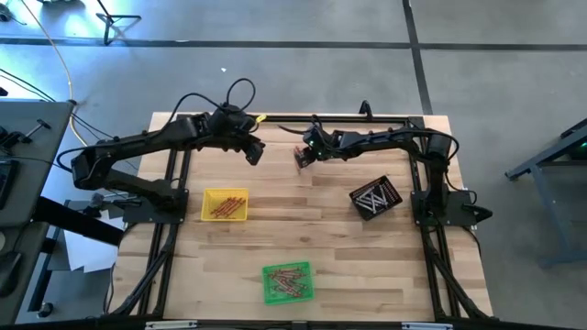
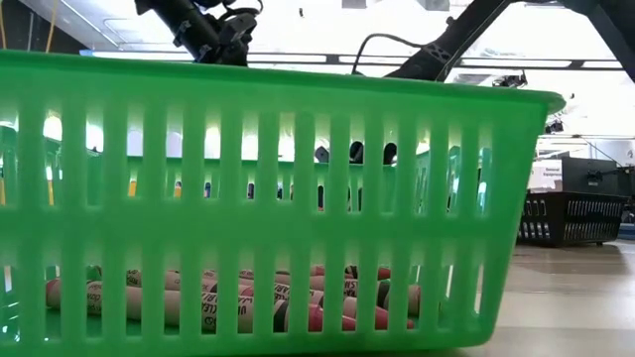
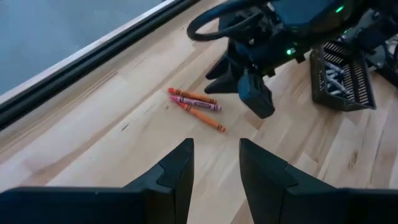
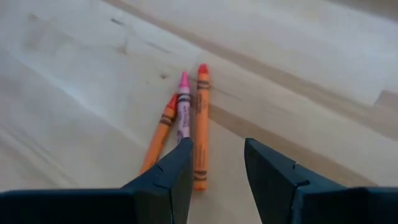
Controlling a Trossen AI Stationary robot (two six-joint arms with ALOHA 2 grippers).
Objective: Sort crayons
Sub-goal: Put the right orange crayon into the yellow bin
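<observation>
Three loose crayons [image 4: 184, 118] lay on the far tabletop [image 1: 321, 220] between both arms. The right claw [image 4: 214, 171] hovered released just above them; the left claw [image 3: 214, 165] waited released nearby. Next, seemingly: descend and pinch one crayon.

Yellow tray [image 1: 225, 193], green tray [image 1: 287, 295], black tray [image 1: 376, 198] on table [image 1: 330, 238].

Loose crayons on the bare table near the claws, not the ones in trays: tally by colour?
Orange crayons: 2
Pink crayon: 1
Total: 3, lying together on the wood in front of the open right claw.
</observation>
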